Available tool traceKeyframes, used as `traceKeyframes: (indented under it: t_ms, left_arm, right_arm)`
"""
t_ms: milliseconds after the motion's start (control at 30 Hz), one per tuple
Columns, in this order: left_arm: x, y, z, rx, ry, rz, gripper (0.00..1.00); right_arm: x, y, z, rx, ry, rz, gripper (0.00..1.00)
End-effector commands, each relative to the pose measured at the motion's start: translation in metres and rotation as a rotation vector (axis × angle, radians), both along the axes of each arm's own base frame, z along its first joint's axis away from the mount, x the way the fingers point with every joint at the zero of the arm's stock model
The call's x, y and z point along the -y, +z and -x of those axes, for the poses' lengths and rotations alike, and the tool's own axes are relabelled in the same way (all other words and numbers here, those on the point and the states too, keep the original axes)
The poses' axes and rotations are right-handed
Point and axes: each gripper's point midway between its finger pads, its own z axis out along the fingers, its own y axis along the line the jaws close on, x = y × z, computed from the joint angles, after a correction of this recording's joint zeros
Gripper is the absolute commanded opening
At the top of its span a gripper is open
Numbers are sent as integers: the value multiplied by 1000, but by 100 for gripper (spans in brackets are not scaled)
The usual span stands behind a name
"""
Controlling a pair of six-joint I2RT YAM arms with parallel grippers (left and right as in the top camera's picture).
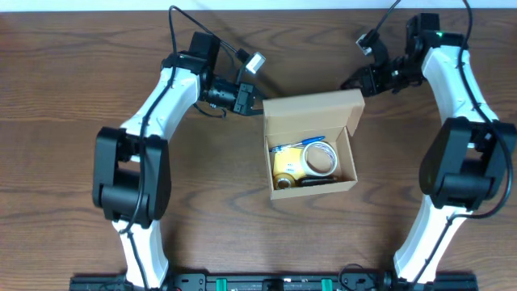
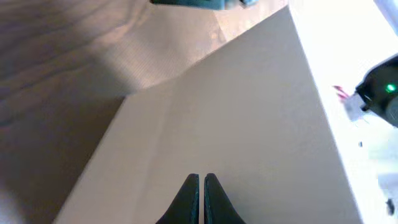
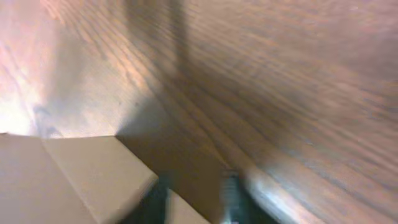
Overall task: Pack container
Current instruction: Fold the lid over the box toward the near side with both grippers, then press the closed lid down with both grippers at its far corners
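Overhead, one wooden table (image 1: 73, 56) is showing bare wood at 3, 6 and 9 o'clock of the one cardboard box (image 1: 311, 113). The box is sitting at centre, flap open toward 12. The left gripper (image 1: 252, 101) is hovering closed at the flap's 10 o'clock corner. The right gripper (image 1: 355, 81) is holding its fingers apart around the 1 o'clock corner. One white tape roll (image 1: 321, 159), one yellow object (image 1: 283, 168), one blue pen (image 1: 297, 145) and one black marker (image 1: 317, 183) are lying inside.

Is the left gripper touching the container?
Cannot tell. In the left wrist view the shut left gripper points at the flap of the container, but neither contact nor gap shows plainly; overhead is no clearer.
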Motion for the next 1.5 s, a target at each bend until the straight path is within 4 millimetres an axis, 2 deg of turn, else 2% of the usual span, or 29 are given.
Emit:
traceKeyframes:
  t_ms: [0, 33, 133, 233, 367, 533, 733, 900, 967, 1033, 1100, 1167, 1233, 1367, 1467]
  left_arm:
    - [8, 23, 17, 106, -50, -19, 6]
    - [9, 23, 24, 108, -65, -44, 6]
    - [13, 16, 51, 106, -138, -121, 6]
    - [22, 10, 80, 88, -230, -143, 6]
    - [32, 2, 104, 85, -309, -195, 6]
    - [26, -35, 110, 71, -304, -490, 9]
    - [18, -57, 104, 53, -221, -710, 9]
    - [13, -61, 103, 26, -189, -761, 8]
    - [13, -60, 102, 21, -181, -762, 8]
    - [14, -60, 101, 14, -167, -763, 8]
    - [14, -60, 101, 4, -159, -766, 8]
    - [14, -60, 103, -1, -162, -770, 8]
    - [13, -62, 104, -8, -155, -798, 8]
    - [-15, -75, 88, 6, 5, -1032, 6]
    - [-19, -65, 78, 55, 68, -1050, 6]
  right_arm:
    - [22, 6, -14, -34, -140, 12, 56]
    - [29, 6, -18, -49, -187, 22, 65]
    - [46, 9, -21, -72, -259, 33, 74]
    - [55, 14, -17, -92, -279, 39, 91]
    - [60, 12, -4, -149, -285, 97, 89]
    - [57, 11, 17, -208, -245, 178, 92]
    - [41, 36, 42, -236, -209, 196, 75]
    - [26, 77, 66, -187, -176, 224, 41]
    - [13, 95, 81, -165, -146, 251, 36]
    - [2, 103, 98, -176, -141, 323, 26]
    - [-19, 107, 118, -195, -82, 358, 17]
    - [-28, 106, 126, -210, -50, 374, 9]
    - [-34, 104, 134, -235, -38, 394, 6]
    - [-32, 93, 151, -318, -60, 434, 6]
    - [-25, 76, 171, -359, -88, 463, 6]
